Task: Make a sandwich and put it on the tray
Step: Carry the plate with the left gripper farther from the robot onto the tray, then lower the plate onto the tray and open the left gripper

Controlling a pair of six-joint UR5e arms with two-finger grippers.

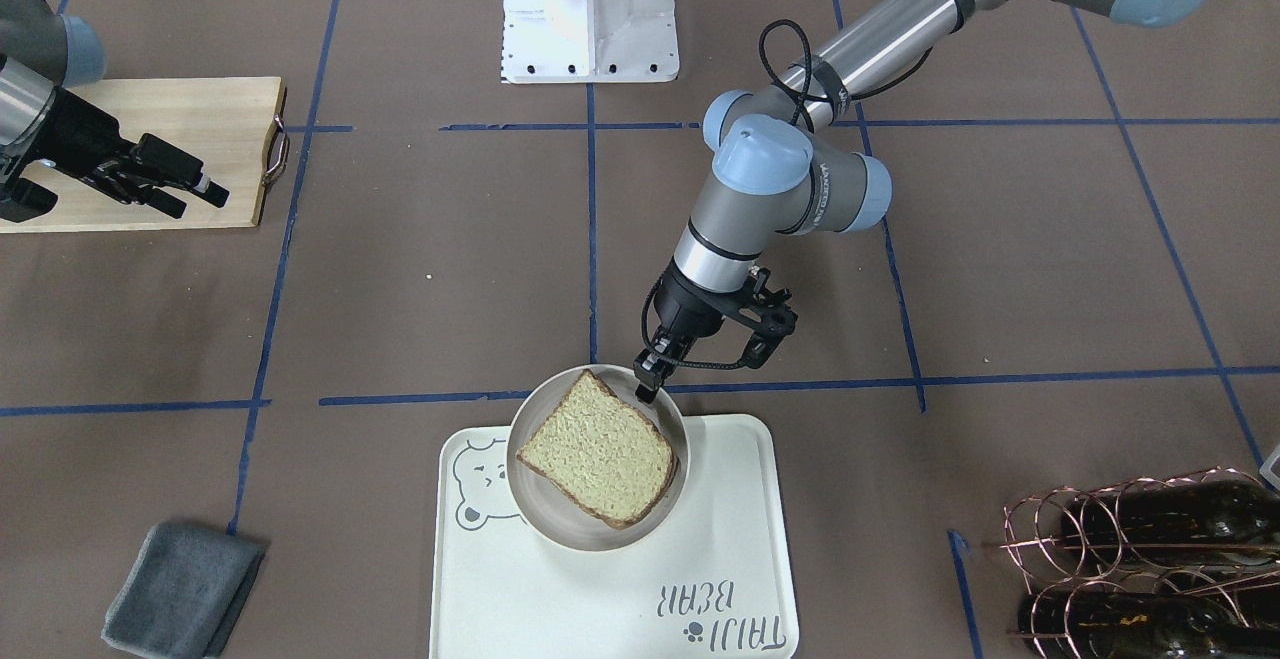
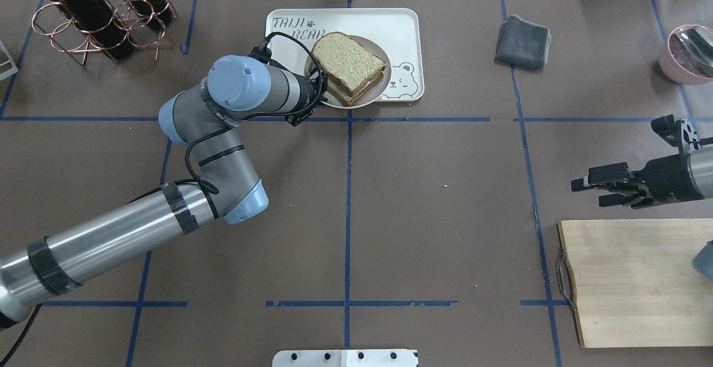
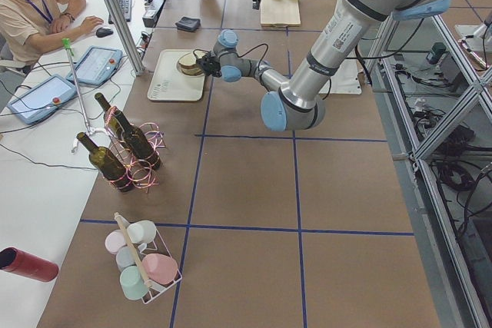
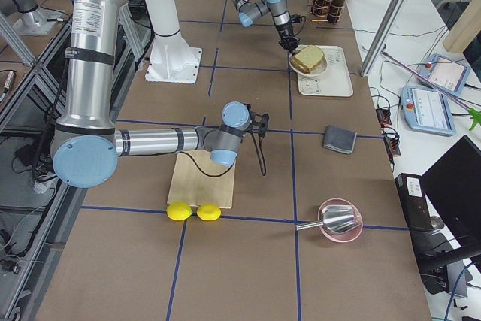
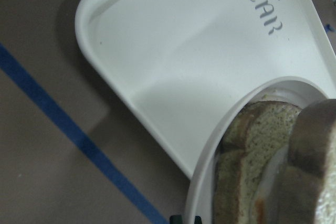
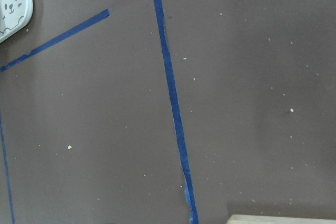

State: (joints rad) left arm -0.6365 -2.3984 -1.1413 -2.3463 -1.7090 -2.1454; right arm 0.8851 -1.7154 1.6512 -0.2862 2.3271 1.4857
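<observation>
- "TAIJI BEAR" is read in grey on the tray [image 1: 740, 499].
- The sandwich [image 1: 600, 459] is seen on a plate [image 1: 560, 529], whose far rim is pinched by the left gripper [image 1: 646, 387].
- The right gripper [image 2: 588, 192] is held spread near the cutting board [image 2: 629, 283].

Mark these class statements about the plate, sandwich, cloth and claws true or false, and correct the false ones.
1. The left claw grips the rim of the small round beige plate, which sits partly over the off-white rectangular bear tray. True.
2. The tan speckled-bread sandwich lies directly on the tray. False: it lies on the plate.
3. The right claw is open and empty. True.
4. The folded grey cloth lies on the tray. False: it lies on the brown table, apart from the tray.
</observation>
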